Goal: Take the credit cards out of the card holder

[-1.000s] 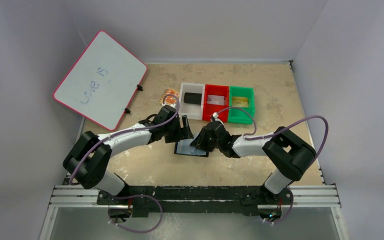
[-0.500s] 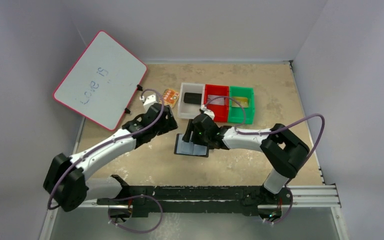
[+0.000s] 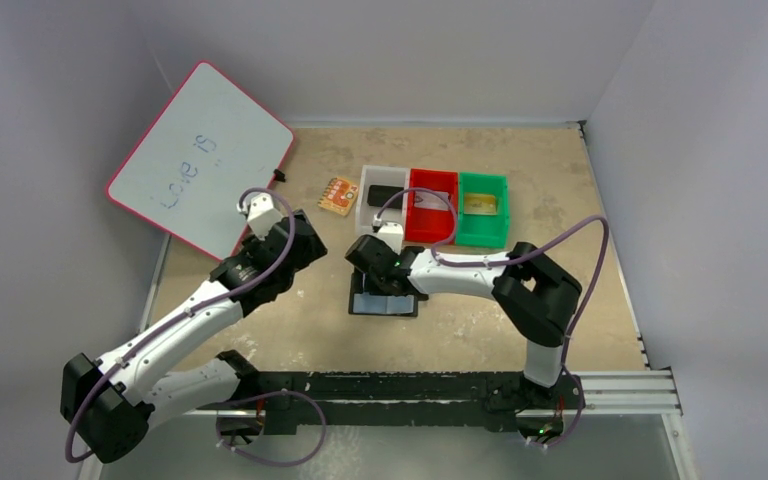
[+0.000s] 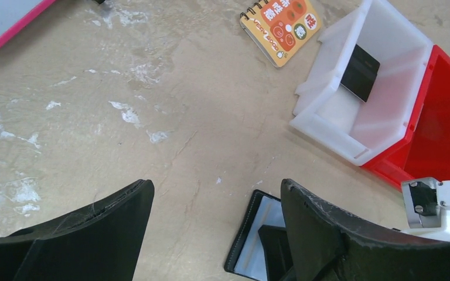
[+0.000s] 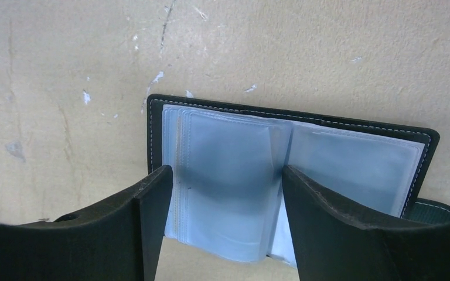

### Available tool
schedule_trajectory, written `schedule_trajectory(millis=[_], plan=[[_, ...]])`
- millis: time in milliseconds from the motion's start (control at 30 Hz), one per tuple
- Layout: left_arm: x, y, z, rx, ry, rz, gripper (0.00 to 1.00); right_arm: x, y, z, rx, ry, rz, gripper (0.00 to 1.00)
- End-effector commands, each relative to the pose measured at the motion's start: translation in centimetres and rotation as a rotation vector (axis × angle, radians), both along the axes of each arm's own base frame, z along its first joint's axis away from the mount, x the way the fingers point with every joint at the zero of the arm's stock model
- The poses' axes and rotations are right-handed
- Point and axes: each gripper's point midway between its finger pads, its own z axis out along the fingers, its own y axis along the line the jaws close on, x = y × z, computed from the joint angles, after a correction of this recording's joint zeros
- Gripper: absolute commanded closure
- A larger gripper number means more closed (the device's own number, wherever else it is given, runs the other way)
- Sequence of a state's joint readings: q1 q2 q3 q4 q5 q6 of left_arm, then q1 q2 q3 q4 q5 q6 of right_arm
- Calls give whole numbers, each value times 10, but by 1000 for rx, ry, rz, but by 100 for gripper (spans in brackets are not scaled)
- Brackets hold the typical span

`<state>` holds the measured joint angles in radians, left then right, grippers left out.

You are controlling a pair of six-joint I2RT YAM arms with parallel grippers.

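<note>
Under my right gripper (image 5: 224,177) the holder (image 5: 351,167) lies open on the table (image 5: 64,88). Its clear sleeves (image 5: 222,149) look thin, soft and empty. The black cover (image 5: 154,126) seems stiffer, so its edge is the better place to grip. The silver card (image 3: 430,201) lies in the red bin (image 3: 432,173) and the gold card (image 3: 479,205) in the green bin (image 3: 484,239). Both cards look light, stiff and slippery. Both my grippers are open and hold nothing, and the left gripper (image 4: 217,190) hangs well apart.
</note>
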<state>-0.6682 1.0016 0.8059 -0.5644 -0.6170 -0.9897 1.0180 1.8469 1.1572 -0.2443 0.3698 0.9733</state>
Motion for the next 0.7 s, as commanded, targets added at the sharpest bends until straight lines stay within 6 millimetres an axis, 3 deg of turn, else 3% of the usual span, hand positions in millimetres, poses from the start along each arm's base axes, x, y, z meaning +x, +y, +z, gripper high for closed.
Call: schedule_trajectory(millis=[0, 200, 500, 667], plan=[[0, 12, 5, 9, -24, 59, 20, -8, -6, -3, -107, -4, 29, 28], [-3, 21, 15, 3, -57, 91, 20, -13, -10, -12, -194, 6, 3, 28], [-5, 25, 19, -1, -71, 100, 20, -8, -1, 29, -123, -49, 14, 21], [-5, 24, 20, -2, -73, 99, 20, -15, -5, 28, -97, -23, -8, 20]])
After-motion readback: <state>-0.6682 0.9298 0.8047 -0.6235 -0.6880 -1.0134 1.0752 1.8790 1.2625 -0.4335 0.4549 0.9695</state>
